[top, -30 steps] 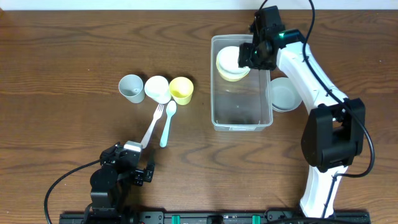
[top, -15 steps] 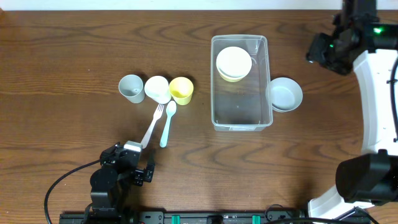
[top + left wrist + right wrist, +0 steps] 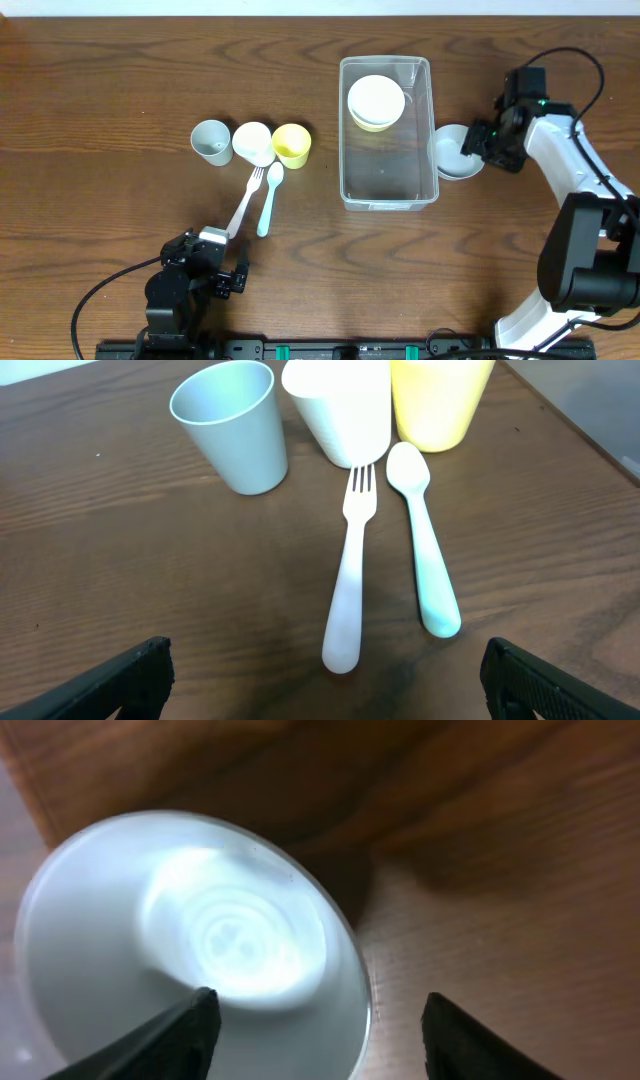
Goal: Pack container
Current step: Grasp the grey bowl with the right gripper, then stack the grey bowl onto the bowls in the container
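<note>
Container [image 3: 388, 178], clear plastic w/ rounded corners, stands on the wooden bench [image 3: 100, 80] right of centre, its long side running away from the robot. At its far end we see the stacked bowls [image 3: 376, 102], a cream one nested in a yellow one; the near half holds nothing. Just beside the container's right wall sits a pale grey-blue bowl [image 3: 452, 155], upright on the wood. The right end effector [image 3: 487, 143] hangs low over that bowl's outer edge. In the wrist view its jaws stand apart, one dark finger [image 3: 180, 1030] over the bowl's inside and the other over bare bench, w/ the rim running between them. We can't tell whether either finger touches the bowl, and nothing is gripped. Well apart, on the left side, three cups stand in a tight row: a blue-grey cup [image 3: 210, 141], a white cup [image 3: 252, 142] and a yellow cup [image 3: 291, 145]. A white fork [image 3: 245, 200] and a mint spoon [image 3: 268, 200] lie side by side just in front of them. The left end effector [image 3: 330, 690] rests near the bench's front edge, pointed at the cutlery, jaws spread wide and empty.
</note>
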Controlling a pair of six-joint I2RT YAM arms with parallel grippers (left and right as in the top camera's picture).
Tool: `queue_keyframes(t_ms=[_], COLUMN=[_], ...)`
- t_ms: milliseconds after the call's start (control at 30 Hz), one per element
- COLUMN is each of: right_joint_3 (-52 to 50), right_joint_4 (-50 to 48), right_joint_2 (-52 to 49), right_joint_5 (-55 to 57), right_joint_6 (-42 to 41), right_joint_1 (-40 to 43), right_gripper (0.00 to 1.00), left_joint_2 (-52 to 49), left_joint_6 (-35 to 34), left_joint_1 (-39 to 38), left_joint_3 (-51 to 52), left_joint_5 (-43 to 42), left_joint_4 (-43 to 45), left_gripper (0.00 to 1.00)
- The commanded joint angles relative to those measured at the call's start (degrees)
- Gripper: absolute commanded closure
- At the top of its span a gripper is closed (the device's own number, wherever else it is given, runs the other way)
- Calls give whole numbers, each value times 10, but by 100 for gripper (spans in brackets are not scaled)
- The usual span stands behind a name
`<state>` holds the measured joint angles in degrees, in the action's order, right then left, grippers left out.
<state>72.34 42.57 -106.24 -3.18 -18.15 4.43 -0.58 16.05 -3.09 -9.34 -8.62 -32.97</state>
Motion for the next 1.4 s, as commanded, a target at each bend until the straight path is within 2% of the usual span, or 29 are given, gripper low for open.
queue_keyframes(t_ms=[0,67,200,400,567,700,833,1033,1200,1367], right_joint_3=[-20,-22,-13,47,109,131,131,130,131,131], right_joint_4=[-16,-17,-14,42,79,76,54,-10,-78,-122], right_joint_2=[2,2,3,42,126,196,216,148,42,-43], right_joint_5=[-3,-3,-1,4,4,3,4,4,1,-63], right_joint_6=[4,4,4,-7,-15,-15,-15,-41,-71,-71], right_joint_1=[-4,-4,-1,8,-5,-50,-115,-170,-171,-172], right_gripper=[41,64,98,99,99,99,99,99,99,99], left_joint_2=[3,3,3,3,3,3,3,3,3,3], left_joint_6=[-9,-9,-9,-9,-9,-9,-9,-9,-9,-9], left_joint_1=[3,3,3,3,3,3,3,3,3,3], left_joint_3=[7,7,7,7,7,7,7,7,7,7], left_joint_5=[-2,-2,-2,-2,-2,-2,-2,-2,-2,-2], left_joint_4=[1,1,1,1,1,1,1,1,1,1], left_gripper=[2,2,2,2,2,2,2,2,2,2])
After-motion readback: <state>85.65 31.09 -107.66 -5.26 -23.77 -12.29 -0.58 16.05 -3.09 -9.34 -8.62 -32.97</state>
